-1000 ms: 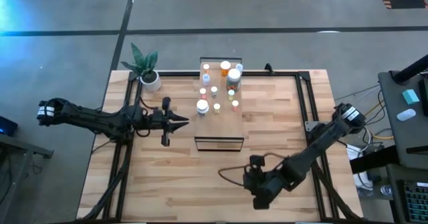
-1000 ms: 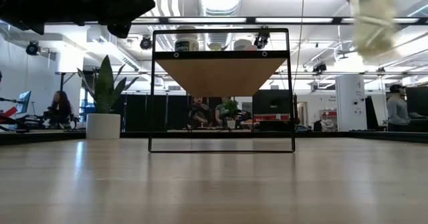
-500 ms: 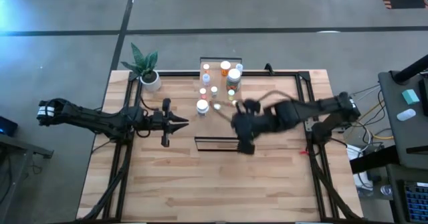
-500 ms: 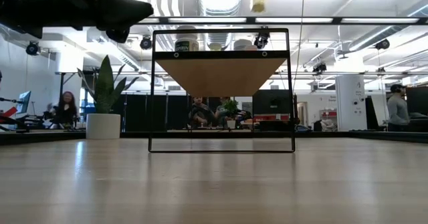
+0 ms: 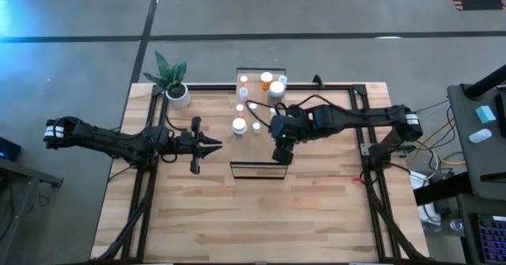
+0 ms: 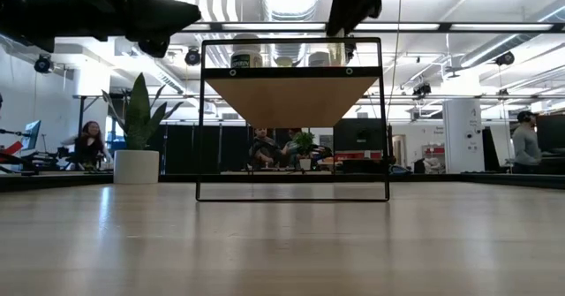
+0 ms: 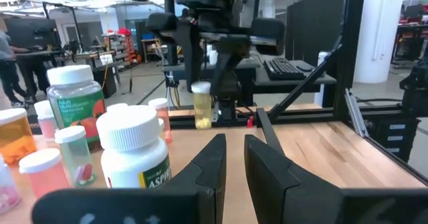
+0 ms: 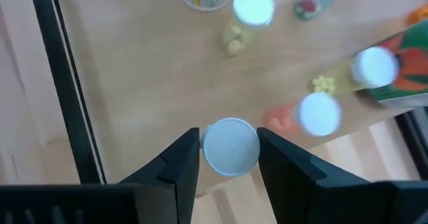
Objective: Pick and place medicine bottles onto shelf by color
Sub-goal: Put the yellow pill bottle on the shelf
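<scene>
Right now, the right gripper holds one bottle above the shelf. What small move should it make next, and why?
Probably lower straight down. The right gripper is shut on a white-capped bottle that hangs over a bare part of the shelf, apart from the standing bottles. Open only after it rests.

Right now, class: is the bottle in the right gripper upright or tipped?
Upright: the yellow bottle hangs cap-up from the right gripper; its round white cap faces the wrist camera.
</scene>
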